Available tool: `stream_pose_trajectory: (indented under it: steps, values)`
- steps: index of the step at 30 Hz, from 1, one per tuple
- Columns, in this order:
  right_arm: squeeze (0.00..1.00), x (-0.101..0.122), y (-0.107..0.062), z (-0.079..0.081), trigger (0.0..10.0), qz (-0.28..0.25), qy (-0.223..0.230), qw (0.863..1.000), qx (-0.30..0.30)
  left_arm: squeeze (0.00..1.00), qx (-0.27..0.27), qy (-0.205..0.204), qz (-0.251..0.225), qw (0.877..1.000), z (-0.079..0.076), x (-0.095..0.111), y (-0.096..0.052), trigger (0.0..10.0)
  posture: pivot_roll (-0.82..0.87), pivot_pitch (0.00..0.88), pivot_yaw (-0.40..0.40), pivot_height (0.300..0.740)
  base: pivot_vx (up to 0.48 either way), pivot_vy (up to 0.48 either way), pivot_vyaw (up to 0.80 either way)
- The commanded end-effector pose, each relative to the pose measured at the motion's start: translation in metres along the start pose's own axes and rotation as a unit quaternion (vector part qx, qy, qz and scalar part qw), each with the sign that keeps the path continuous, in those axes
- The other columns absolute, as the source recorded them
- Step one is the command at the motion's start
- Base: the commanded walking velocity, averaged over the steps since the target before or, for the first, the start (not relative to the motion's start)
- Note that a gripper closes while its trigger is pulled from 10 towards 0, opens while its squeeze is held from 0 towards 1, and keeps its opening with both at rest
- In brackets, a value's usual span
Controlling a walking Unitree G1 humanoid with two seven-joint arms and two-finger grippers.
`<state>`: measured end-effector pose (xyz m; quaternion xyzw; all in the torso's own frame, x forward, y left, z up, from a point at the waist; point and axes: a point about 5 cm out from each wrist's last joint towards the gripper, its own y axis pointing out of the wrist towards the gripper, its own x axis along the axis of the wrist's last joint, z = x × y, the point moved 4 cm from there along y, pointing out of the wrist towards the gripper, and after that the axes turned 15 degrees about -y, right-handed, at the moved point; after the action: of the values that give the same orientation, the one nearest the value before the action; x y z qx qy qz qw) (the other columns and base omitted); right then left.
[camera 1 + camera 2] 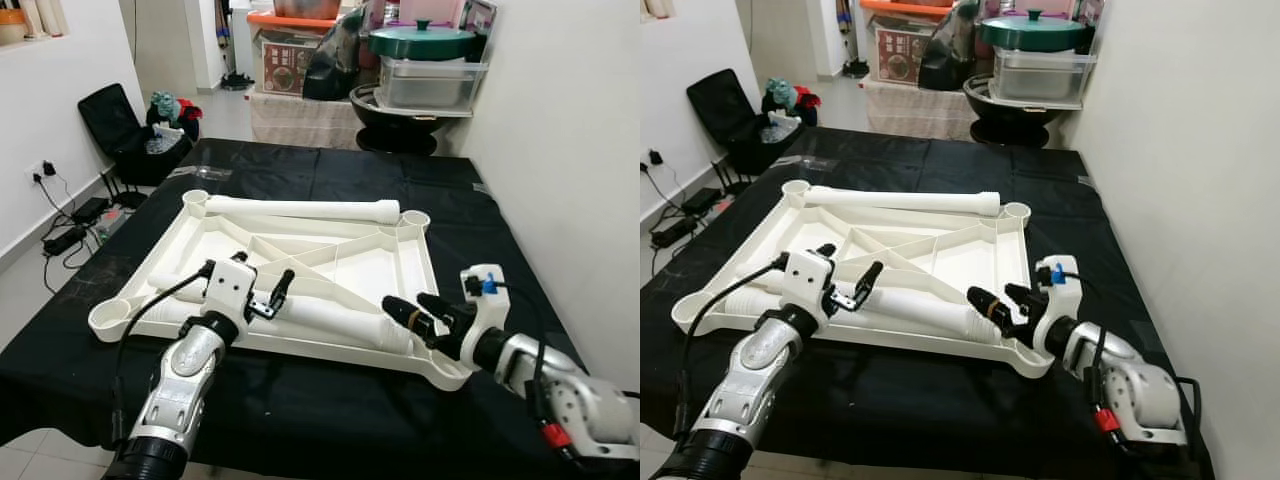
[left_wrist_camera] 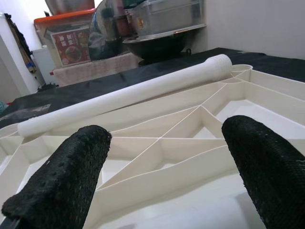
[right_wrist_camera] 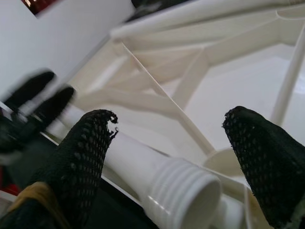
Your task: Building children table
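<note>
Across the middle of the head views lies a white plastic tabletop [image 1: 300,250], turned underside up on a table draped in black cloth [image 1: 330,400], its thin moulded ribs crossing in triangles and a round socket at each corner. One white tube leg [image 1: 300,209] rests along the far edge, near the top centre of the frame; a second leg [image 1: 320,318] lies across the near edge. At lower left the left claw [image 1: 272,294] hangs over that near leg with its fingers spread wide and nothing between them; at lower right the right claw [image 1: 422,312] is also open, one finger to each side of the leg's ridged end without pressing on it. From the right wrist comes what the head views cannot resolve: the leg's end [image 3: 183,191] is hollow and ringed with threads, set between coarse, mesh-textured black fingertips [image 3: 88,143], the other claw a blur at the left edge. From the left wrist, the far leg [image 2: 128,93] runs smooth and round above the ribs. Beyond the table, at the upper edge, stand a green-lidded pot [image 1: 422,42] and an orange-lidded bin [image 1: 290,45], with a black bag [image 1: 125,135] on the floor at upper left.
</note>
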<state>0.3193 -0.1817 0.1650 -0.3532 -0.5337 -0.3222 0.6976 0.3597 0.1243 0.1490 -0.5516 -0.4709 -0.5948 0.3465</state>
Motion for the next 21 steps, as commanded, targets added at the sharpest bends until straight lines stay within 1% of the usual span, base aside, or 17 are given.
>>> stream_pose_trajectory:
  steps: [1, 4, 7, 9, 12, 13, 14, 21]
  values:
    - [0.00, 0.003, -0.003, 0.002, 10.0, -0.004, 0.017, 1.000, 0.005, 0.00, -0.004, 0.002, 0.008, 1.000, -0.001, -0.005, -0.001, 10.0, 0.00, 0.000, -0.057, 0.740, 0.000, 0.000, 0.00]
    - [0.00, 0.003, -0.004, 0.002, 10.0, -0.002, 0.023, 1.000, 0.004, 0.00, -0.004, 0.002, 0.008, 1.000, -0.001, -0.005, -0.001, 10.0, 0.00, 0.000, -0.057, 0.740, 0.000, 0.000, 0.00]
    - [0.00, -0.002, -0.011, 0.001, 10.0, 0.010, 0.037, 0.999, -0.004, 0.00, -0.005, 0.003, 0.007, 1.000, -0.001, -0.005, 0.000, 10.0, 0.00, 0.000, -0.053, 0.740, 0.000, 0.000, 0.00]
    - [0.00, -0.002, -0.011, 0.001, 10.0, 0.010, 0.037, 0.999, -0.004, 0.00, -0.005, 0.003, 0.007, 1.000, -0.001, -0.005, 0.000, 10.0, 0.00, 0.000, -0.053, 0.740, 0.000, 0.000, 0.00]
    - [0.00, -0.019, -0.020, 0.004, 10.0, 0.051, 0.039, 0.998, -0.005, 0.00, -0.006, 0.004, 0.008, 1.000, 0.000, -0.004, 0.000, 10.0, -0.01, 0.000, -0.049, 0.740, 0.000, 0.000, 0.00]
    - [0.00, -0.019, -0.020, 0.004, 10.0, 0.051, 0.039, 0.998, -0.005, 0.00, -0.006, 0.004, 0.008, 1.000, 0.000, -0.004, 0.000, 10.0, -0.01, 0.000, -0.049, 0.740, 0.000, 0.000, 0.00]
    - [0.00, -0.024, -0.022, 0.005, 10.0, 0.064, 0.044, 0.997, -0.006, 0.00, -0.007, 0.004, 0.008, 1.000, 0.000, -0.005, 0.000, 10.0, -0.01, 0.000, -0.048, 0.740, 0.000, 0.000, 0.00]
    - [0.00, -0.030, -0.026, 0.006, 10.0, 0.082, 0.053, 0.995, -0.011, 0.00, -0.008, 0.005, 0.008, 1.000, -0.001, -0.005, 0.001, 10.0, -0.01, 0.000, -0.045, 0.740, 0.000, 0.000, 0.00]
